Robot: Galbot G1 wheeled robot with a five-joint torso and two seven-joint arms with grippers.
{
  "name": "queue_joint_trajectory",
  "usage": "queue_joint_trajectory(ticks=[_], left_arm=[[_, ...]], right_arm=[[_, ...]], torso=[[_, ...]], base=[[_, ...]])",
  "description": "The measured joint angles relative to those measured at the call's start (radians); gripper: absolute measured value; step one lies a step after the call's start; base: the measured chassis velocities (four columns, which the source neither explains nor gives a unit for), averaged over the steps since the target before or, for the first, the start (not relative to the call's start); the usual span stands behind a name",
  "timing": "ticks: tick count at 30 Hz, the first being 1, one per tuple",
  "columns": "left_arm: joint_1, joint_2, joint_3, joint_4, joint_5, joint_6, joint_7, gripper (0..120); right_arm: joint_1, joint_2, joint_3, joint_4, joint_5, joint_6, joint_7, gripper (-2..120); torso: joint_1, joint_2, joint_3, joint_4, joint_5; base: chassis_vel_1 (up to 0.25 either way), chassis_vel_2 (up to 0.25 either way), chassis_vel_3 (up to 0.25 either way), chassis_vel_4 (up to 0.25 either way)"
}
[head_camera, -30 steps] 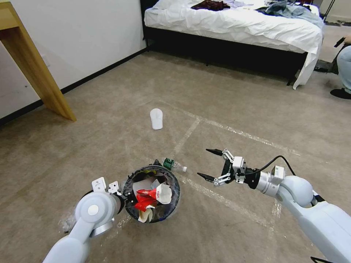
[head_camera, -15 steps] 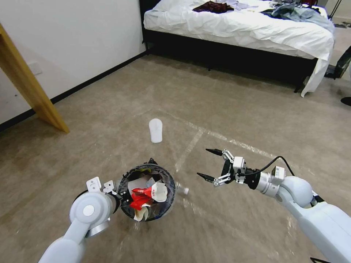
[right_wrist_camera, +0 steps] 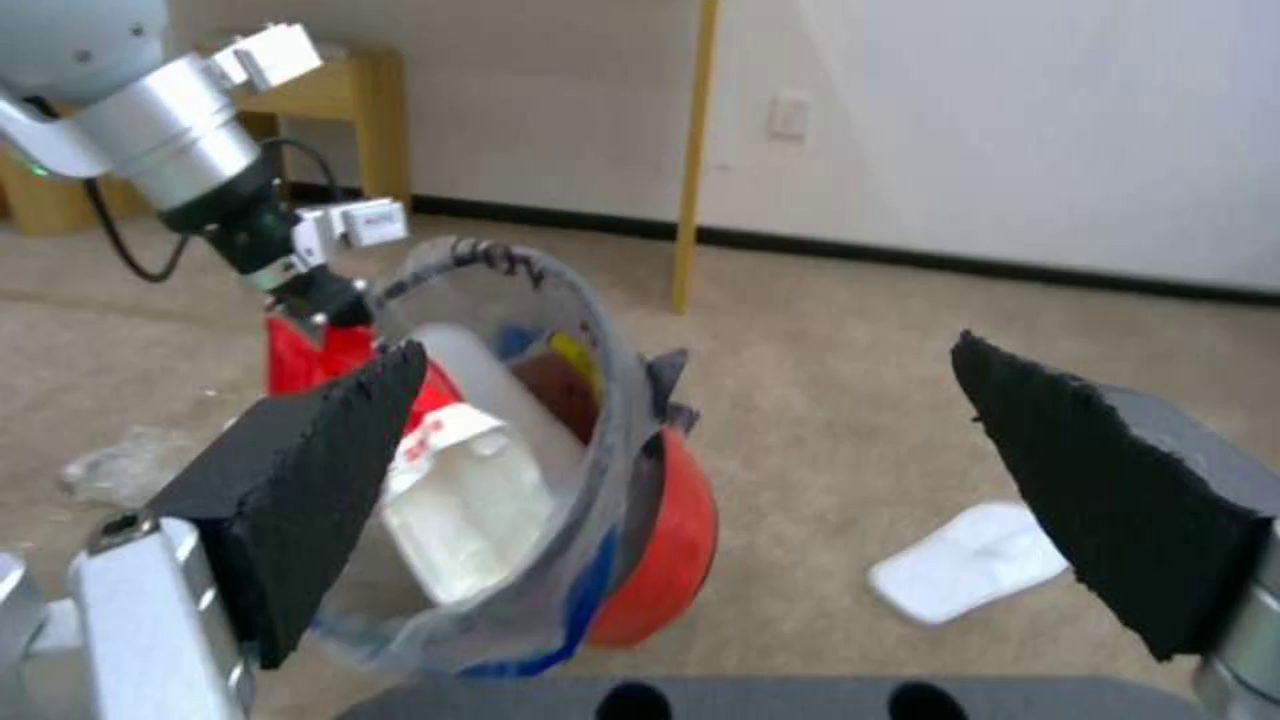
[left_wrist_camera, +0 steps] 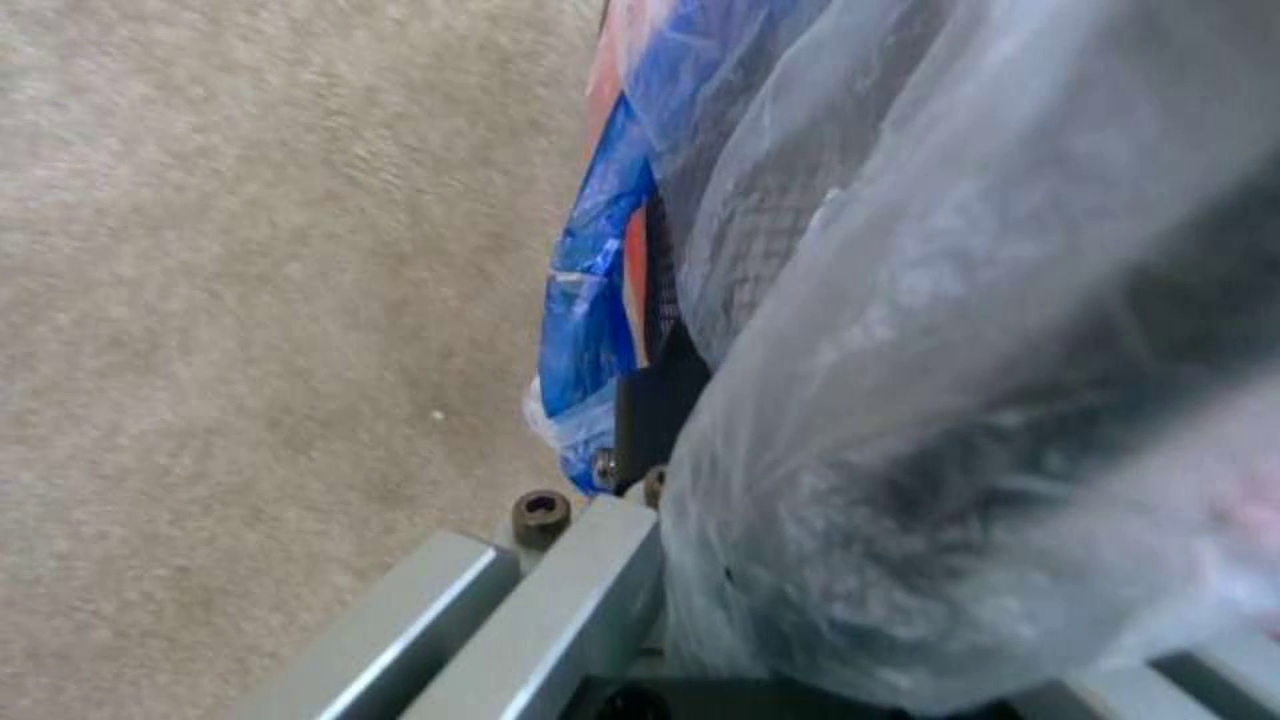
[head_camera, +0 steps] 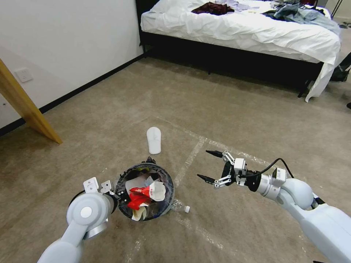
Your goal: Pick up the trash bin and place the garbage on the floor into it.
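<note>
Camera view has shifted; bottle w/ white cap (head_camera: 181,208) now lies beside small round red bag-lined trash bin (head_camera: 146,191). Left pincer (head_camera: 119,197) clamps bin rim, bin part-filled. Right pincer (head_camera: 211,166) released. White slipper (head_camera: 154,140), bottle remain on beige carpet floor (head_camera: 237,120).

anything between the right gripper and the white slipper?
In the head view, only bare floor with whitish tape lines separates the open right gripper from the white slipper.
</note>
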Motion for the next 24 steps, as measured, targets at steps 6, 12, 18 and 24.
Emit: queue_joint_trajectory(ticks=[6, 12, 18, 24], left_arm=[[-0.004, 0.007, -0.011, 0.012, 0.002, 0.001, -0.003, 0], [0.013, 0.008, -0.037, 0.015, 0.010, 0.003, -0.002, 0], [0.017, 0.006, -0.052, 0.015, 0.011, 0.003, 0.005, 0], [0.017, 0.007, -0.059, 0.015, 0.011, 0.003, 0.007, 0]], right_arm=[[0.005, -0.024, -0.030, -0.002, 0.070, -0.043, 0.023, 100], [0.014, -0.039, -0.075, -0.011, 0.109, -0.093, 0.037, 100], [0.036, -0.045, -0.112, -0.023, 0.156, -0.121, 0.051, 100], [0.056, -0.051, -0.151, -0.023, 0.207, -0.152, 0.069, 100]], torso=[[0.000, 0.000, 0.000, -0.0007, 0.0001], [0.000, 0.000, 0.000, -0.0004, 0.0000], [0.000, 0.000, 0.000, -0.0005, 0.0000], [0.000, 0.000, 0.000, -0.0005, -0.0001]], base=[[0.000, 0.000, 0.000, 0.000], [0.000, 0.000, 0.000, 0.000], [0.000, 0.000, 0.000, 0.000], [0.000, 0.000, 0.000, 0.000]])
